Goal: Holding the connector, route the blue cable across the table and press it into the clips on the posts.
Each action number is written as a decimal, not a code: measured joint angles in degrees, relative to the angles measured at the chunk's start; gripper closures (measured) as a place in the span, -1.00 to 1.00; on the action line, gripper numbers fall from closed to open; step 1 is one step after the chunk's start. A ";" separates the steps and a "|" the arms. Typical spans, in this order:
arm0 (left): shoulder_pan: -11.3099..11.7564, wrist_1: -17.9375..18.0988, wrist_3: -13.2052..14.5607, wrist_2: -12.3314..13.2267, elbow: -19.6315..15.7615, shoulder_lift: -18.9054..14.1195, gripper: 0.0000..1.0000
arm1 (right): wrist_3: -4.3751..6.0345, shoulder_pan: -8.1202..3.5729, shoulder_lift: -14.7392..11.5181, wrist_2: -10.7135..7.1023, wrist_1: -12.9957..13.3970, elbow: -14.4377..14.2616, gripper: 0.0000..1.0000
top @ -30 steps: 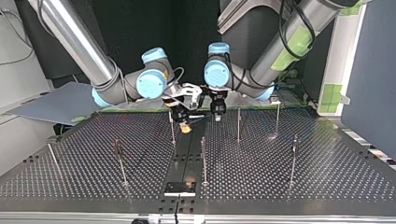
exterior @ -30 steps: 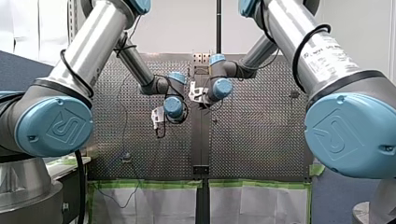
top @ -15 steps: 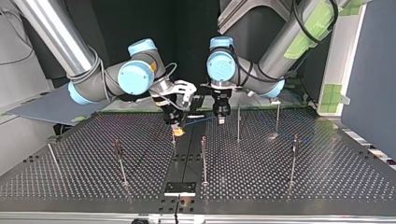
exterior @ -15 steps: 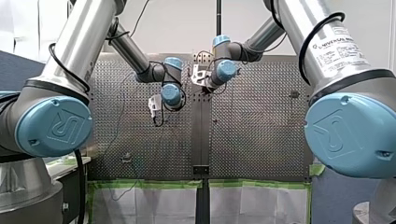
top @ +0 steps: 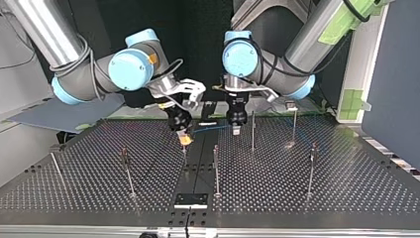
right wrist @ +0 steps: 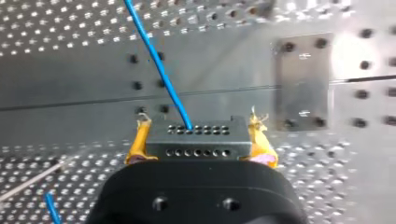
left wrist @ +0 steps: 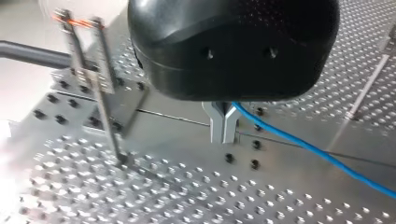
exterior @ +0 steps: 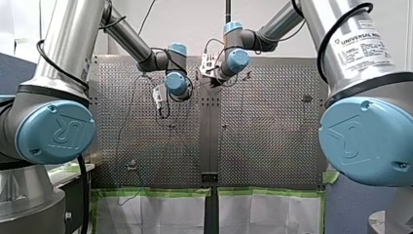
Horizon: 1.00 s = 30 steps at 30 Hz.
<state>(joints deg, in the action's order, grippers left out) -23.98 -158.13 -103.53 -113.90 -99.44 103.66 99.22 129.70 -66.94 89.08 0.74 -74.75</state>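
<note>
In the right wrist view my right gripper has its yellow pads shut on a dark grey connector with rows of holes. The blue cable leaves the connector's face and runs ahead over the perforated table. In the left wrist view my left gripper has its metal fingers shut on the blue cable, which trails away to one side. In the top view my right gripper and my left gripper hang side by side just above the table's far middle, with the cable stretched between them.
Several thin posts stand on the table, among them one right beside my left gripper, one under my right gripper and one nearer the top view's camera. A small plate lies at the near edge.
In the top view my right gripper has slid left and my left gripper slightly right, drawing apart. In the front view both wrists have moved up, further across the table.
</note>
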 joint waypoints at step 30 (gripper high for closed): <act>0.94 3.23 0.61 3.09 -0.04 -5.90 1.00 | 0.07 0.51 -3.06 -0.50 -0.40 -0.69 1.00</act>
<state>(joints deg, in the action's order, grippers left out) -23.04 -154.91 -102.92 -110.81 -99.48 97.77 99.29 130.21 -70.00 88.58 0.34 -75.43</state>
